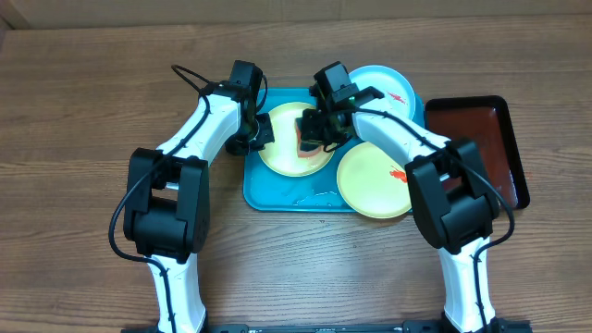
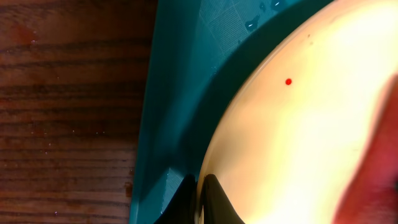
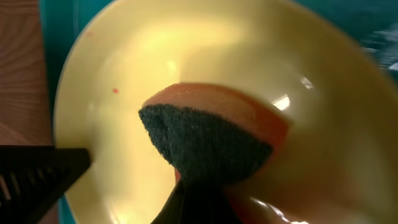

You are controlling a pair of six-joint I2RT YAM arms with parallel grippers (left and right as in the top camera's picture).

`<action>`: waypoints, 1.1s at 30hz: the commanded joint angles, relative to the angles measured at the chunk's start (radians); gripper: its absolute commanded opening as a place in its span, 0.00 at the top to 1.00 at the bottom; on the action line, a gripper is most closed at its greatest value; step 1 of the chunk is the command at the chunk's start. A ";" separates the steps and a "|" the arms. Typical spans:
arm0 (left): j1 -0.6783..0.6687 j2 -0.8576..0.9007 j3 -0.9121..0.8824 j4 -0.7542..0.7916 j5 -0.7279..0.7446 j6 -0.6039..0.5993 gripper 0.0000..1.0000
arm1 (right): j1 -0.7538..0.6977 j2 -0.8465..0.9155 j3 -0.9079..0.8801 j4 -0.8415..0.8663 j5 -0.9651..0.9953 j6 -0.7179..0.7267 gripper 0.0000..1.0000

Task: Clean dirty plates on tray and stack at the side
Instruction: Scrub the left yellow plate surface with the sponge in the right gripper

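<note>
1. table (image 1: 74,231): brown wood-grain top, carrying every item listed below
2. tray (image 1: 264,194): teal-blue, rectangular, rounded corners, raised rim; lies mid-table between the two arms; water drops (image 1: 314,195) on its bare floor by the near edge
3. front plate (image 1: 370,190): pale yellow-green, at the near right corner of the tray, its edge lying over the rim; red smear on its right side; neither gripper touches it
4. centre plate (image 1: 282,155): pale yellow-green, in the left-middle of the tray; glossy highlights; one small red speck shows to the left of the sponge in the right wrist view
5. left gripper (image 2: 199,186): at the left edge of the centre plate, fingers closed with the rim pinched between them
6. right gripper (image 3: 198,202): above the centre plate, clamped on the sponge
7. sponge (image 3: 214,140): orange body, dark green scouring face; over the far right part of the centre plate; whether it presses on the surface cannot be told
8. blue plate (image 1: 379,85): light blue rim, white centre, at the far right corner of the tray, partly hidden by the right arm (image 1: 398,139); red smear on its right side
9. dark tray (image 1: 486,129): smaller, red-black, on the table just beside the right edge of the tray
</note>
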State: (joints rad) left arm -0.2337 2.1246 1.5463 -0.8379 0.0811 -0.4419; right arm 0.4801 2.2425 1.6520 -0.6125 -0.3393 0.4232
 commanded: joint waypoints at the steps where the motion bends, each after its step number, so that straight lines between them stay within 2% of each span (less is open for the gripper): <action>1: 0.000 0.014 -0.012 0.001 -0.001 0.016 0.96 | 0.036 0.012 0.001 0.039 -0.017 0.031 0.96; 6: -0.002 0.014 -0.012 0.001 -0.001 0.016 0.96 | 0.021 0.012 0.001 0.031 0.130 0.061 0.96; 12: -0.002 0.014 -0.012 0.001 -0.002 0.016 0.96 | -0.019 0.011 0.051 -0.137 0.333 0.058 0.96; 18: -0.002 0.014 -0.012 0.001 -0.003 0.016 0.96 | -0.019 0.011 0.126 -0.284 0.409 0.043 0.96; 21: -0.002 0.014 -0.012 0.001 -0.003 0.016 0.96 | -0.015 0.011 0.126 -0.330 0.405 0.077 0.96; 25: -0.002 0.014 -0.012 0.002 -0.003 0.016 0.96 | 0.000 0.011 0.126 -0.363 0.279 0.078 0.96; 33: -0.002 0.014 -0.012 0.002 -0.002 0.016 0.96 | 0.067 0.013 0.121 -0.294 0.102 0.079 0.96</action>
State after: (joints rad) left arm -0.2386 2.1250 1.5463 -0.8375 0.1005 -0.4381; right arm 0.5060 2.2486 1.7626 -0.9298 -0.1497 0.4969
